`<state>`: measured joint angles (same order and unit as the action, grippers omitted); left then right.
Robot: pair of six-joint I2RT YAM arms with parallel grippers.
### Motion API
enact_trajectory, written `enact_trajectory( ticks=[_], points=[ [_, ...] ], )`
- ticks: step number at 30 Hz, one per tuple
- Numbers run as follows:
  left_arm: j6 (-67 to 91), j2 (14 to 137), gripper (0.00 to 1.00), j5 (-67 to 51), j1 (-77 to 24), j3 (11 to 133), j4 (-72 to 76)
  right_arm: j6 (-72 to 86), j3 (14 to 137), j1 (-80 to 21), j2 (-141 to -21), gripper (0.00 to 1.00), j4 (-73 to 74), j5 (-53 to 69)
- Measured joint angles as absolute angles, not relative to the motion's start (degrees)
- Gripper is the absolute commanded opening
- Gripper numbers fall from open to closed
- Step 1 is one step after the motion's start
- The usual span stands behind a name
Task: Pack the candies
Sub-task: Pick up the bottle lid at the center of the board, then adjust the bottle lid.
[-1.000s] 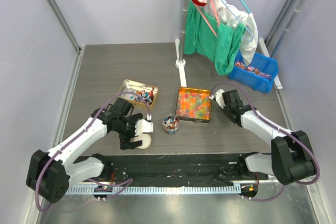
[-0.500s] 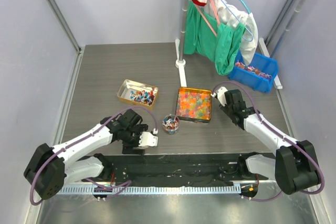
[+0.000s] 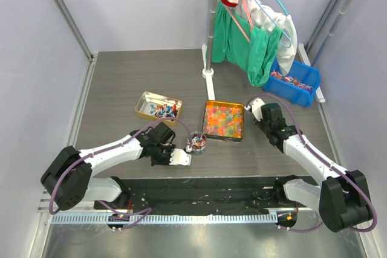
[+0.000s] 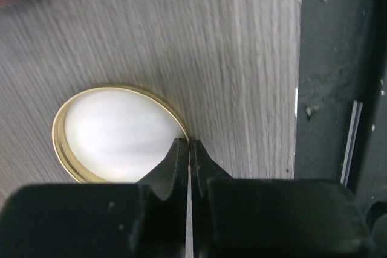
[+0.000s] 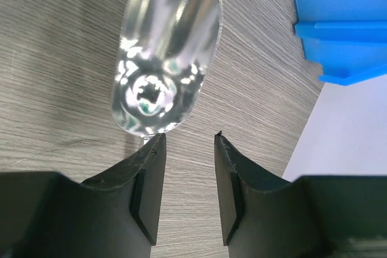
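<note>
Nearest, the left gripper [image 4: 188, 143] has its fingers squeezed together on the rim of the gold lid [image 4: 118, 128], which lies flat on the table [image 4: 242, 58]. Just past it stands the little jar [image 3: 196, 142] with some candies [image 3: 195, 140] inside, so part of the packing looks done. The jar has no lid on yet. To the right, the right gripper [image 5: 187, 137] has its fingers apart with nothing between them, just behind the metal scoop [image 5: 166, 52]. Farther off, more candies wait in the gold tray [image 3: 145, 102] and the blue bin [image 3: 289, 96].
</note>
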<state>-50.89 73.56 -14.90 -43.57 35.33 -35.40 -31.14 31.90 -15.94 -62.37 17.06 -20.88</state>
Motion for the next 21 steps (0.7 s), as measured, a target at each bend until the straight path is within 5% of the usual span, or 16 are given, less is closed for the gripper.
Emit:
enact_trajectory(
  ticks=[5, 13, 21],
  points=[
    [-50.1, 74.8, 0.0, -14.8, -44.8, 36.0, -33.4, -31.1, 31.9, -15.9, -59.8, 0.46, 17.1, -20.9],
    [-49.5, 73.5, 0.0, -15.1, -44.9, 38.9, -39.3, -31.6, 33.7, -15.9, -51.5, 0.7, 20.1, -17.2],
    [-50.2, 70.1, 0.0, -22.3, -43.6, 64.7, -59.9, -36.8, 46.9, -16.0, -41.6, 0.79, 32.0, -0.1]
  ],
)
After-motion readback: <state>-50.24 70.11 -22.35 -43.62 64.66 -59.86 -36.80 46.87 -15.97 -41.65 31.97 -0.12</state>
